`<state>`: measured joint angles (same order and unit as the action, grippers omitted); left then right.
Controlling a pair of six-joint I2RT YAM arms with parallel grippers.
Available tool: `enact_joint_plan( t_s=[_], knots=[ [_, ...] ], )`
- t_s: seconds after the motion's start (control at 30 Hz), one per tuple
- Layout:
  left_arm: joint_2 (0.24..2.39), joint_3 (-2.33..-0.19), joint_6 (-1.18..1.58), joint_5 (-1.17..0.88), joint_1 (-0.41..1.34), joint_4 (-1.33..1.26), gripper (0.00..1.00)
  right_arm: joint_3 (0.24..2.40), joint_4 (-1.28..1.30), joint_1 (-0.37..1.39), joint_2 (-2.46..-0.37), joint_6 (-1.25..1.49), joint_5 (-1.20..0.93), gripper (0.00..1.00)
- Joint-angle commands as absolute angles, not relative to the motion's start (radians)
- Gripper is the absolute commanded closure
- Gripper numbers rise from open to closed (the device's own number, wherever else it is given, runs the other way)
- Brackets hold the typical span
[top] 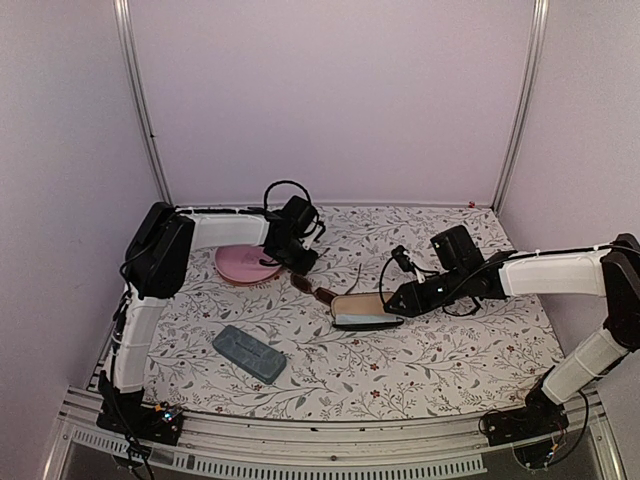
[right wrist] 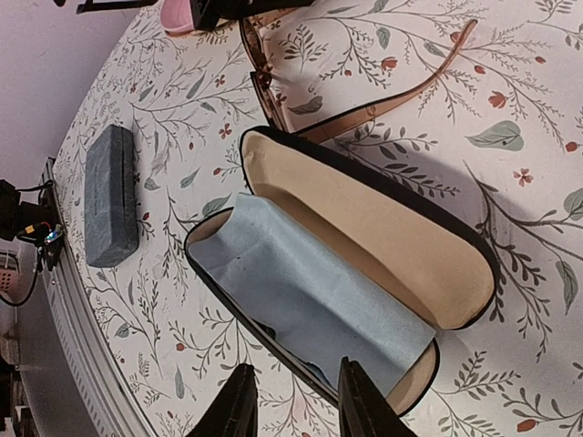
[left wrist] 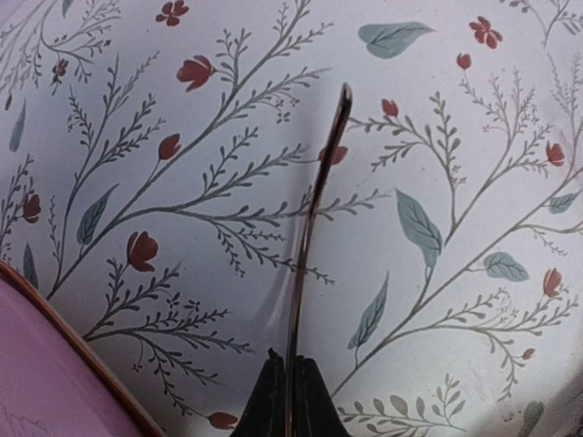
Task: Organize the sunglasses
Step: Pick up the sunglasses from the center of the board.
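While my left end effector (left wrist: 290,405) pinches shut on thin temple of reddish-brown, dark-lensed sunglasses (left wrist: 314,209), frame lies on floral-print desk (top: 420,370) beside open black oblong hard case (right wrist: 401,255). Light, springy, fragile: hold near hinge. Right end effector (right wrist: 296,401) parted, empty.

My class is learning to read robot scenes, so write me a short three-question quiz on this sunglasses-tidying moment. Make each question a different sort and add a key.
1. True or false: the black case lies shut.
2. Which lies nearer the arms' bases: the grey-blue case or the pink plate?
3. The left gripper is shut on: A the pink plate; B a thin arm of the sunglasses; C the grey-blue case.
Key: 1 false, it lies open; 2 the grey-blue case; 3 B.
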<state>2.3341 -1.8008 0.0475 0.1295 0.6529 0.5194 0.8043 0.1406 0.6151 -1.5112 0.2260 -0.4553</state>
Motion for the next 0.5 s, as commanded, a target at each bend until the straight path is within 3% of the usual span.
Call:
enact_joint_plan(
  t_s=[0.0, 0.47],
  knots=[
    [2.300, -1.806, 0.030, 0.163, 0.643, 0.547, 0.98, 0.788, 0.126, 0.621, -1.492, 0.236, -0.466, 0.67],
    [2.130, -1.735, 0.021, 0.271, 0.637, 0.544, 1.00, 0.858, 0.180, 0.621, -1.440, 0.232, -0.468, 0.65]
  ],
)
